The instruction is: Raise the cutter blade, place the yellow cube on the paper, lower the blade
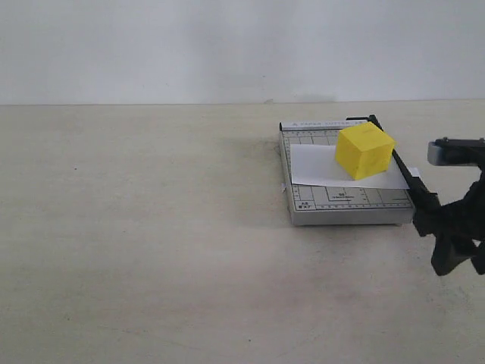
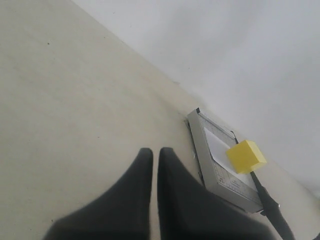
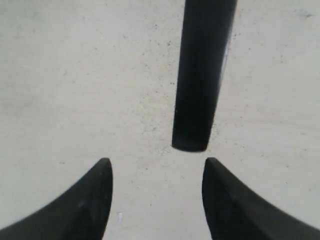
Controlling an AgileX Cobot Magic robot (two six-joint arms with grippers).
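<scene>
The yellow cube (image 1: 364,151) rests on the white paper (image 1: 314,166), which lies across the grey cutter base (image 1: 345,206). The black cutter blade (image 1: 405,173) lies low along the base's right edge, its handle end sticking out past the front corner. My right gripper (image 1: 434,224) is just beyond that handle end. In the right wrist view the right gripper (image 3: 156,167) is open, and the handle (image 3: 198,75) ends just ahead of the fingertips, not between them. My left gripper (image 2: 152,152) is shut on nothing, well left of the base (image 2: 220,176) and cube (image 2: 245,156).
The cutter sits on a pale tabletop (image 1: 136,227) in front of a white wall (image 1: 227,45). The left arm does not show in the exterior view. A grey part of the right arm (image 1: 455,152) hangs above the table's right side.
</scene>
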